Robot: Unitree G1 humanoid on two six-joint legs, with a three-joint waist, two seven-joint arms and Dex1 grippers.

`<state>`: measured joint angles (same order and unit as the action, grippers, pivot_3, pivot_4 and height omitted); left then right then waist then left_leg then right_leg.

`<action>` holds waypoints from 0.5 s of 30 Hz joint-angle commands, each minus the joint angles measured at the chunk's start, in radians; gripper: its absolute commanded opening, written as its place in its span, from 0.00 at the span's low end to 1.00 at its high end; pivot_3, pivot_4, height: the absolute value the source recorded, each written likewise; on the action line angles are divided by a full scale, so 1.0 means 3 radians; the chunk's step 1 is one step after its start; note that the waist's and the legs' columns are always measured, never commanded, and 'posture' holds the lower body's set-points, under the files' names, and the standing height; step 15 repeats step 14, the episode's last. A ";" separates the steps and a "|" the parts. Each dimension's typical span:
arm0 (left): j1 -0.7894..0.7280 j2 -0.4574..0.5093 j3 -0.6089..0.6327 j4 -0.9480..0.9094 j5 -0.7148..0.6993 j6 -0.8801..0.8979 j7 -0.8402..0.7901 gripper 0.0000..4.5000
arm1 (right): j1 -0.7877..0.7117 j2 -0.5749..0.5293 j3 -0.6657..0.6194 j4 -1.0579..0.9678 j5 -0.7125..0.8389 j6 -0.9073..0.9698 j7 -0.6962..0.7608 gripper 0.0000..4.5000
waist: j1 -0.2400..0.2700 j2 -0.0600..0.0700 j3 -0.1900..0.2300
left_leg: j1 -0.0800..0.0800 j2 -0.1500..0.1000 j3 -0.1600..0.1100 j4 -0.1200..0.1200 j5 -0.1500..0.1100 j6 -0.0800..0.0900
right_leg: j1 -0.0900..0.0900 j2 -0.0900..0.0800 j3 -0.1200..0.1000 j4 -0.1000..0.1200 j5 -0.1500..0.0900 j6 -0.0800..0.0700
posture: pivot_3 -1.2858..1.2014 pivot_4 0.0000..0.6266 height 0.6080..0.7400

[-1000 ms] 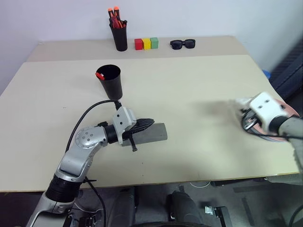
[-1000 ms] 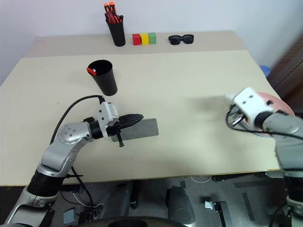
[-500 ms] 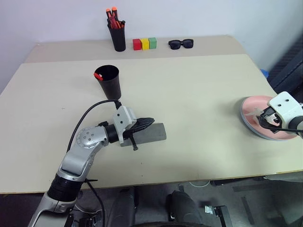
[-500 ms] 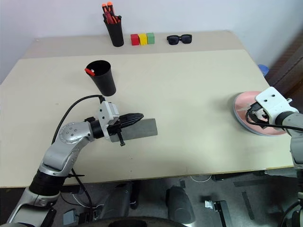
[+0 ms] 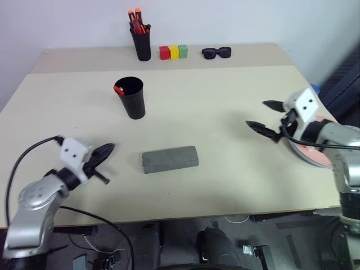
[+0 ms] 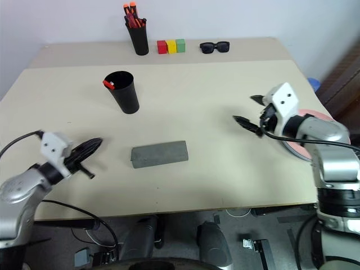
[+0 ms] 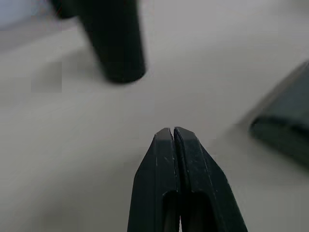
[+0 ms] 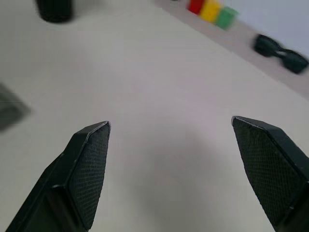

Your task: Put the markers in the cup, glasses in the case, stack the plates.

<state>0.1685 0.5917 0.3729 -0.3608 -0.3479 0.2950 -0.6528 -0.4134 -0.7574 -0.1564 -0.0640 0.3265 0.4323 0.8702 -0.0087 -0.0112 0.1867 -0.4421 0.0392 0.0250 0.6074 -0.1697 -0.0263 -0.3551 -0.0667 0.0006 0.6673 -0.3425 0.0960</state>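
Observation:
The black cup [image 5: 131, 101] stands upright on the table, and the red end of a marker [image 5: 118, 89] pokes above its rim. In front of it lies the grey case [image 5: 170, 159], lid shut; the glasses are at the table's far edge. My left gripper [image 5: 106, 150] is shut and empty, well left of the case; its wrist view shows the shut gripper [image 7: 173, 133]. Over the table, left of the pink plate [image 5: 316, 161], my right gripper [image 5: 259, 115] hangs open and empty. My right arm covers most of that plate. Whether another plate lies under it I cannot tell.
Along the far edge stand a black pen holder [image 5: 141, 44] with orange-capped pens, three coloured blocks [image 5: 173, 52] and black sunglasses [image 5: 216, 53]. The pink plate sits close to the table's right edge. Bare table [image 5: 225, 90] lies between the cup and my right gripper.
My left gripper has drawn away from the case to the left, still shut. My right gripper has left the pink plate and swung left over the table, fingers spread wide.

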 commanded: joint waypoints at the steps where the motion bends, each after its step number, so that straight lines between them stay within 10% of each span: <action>1: 0.0204 0.0014 0.0324 -0.0216 -0.0058 -0.0058 0.0069 0.00 | -0.0222 0.0037 0.0073 0.0229 0.0025 -0.0096 0.0105 0.91 | -0.0006 0.0000 0.0000 | 0.0000 0.0001 0.0001 0.0001 0.0000 0.0000 | 0.0000 -0.0001 0.0000 -0.0001 -0.0002 -0.0008 | 0.52 0.24 1.00; 15: 0.0667 -0.0127 0.0374 -0.0695 -0.0013 0.0012 0.0290 0.00 | -0.0567 0.0189 0.0391 0.0828 -0.0049 -0.0381 0.0436 0.91 | -0.0018 0.0000 -0.0001 | -0.0001 0.0002 0.0009 -0.0003 -0.0001 0.0001 | -0.0005 -0.0014 0.0006 -0.0004 -0.0003 -0.0015 | 0.52 0.24 1.00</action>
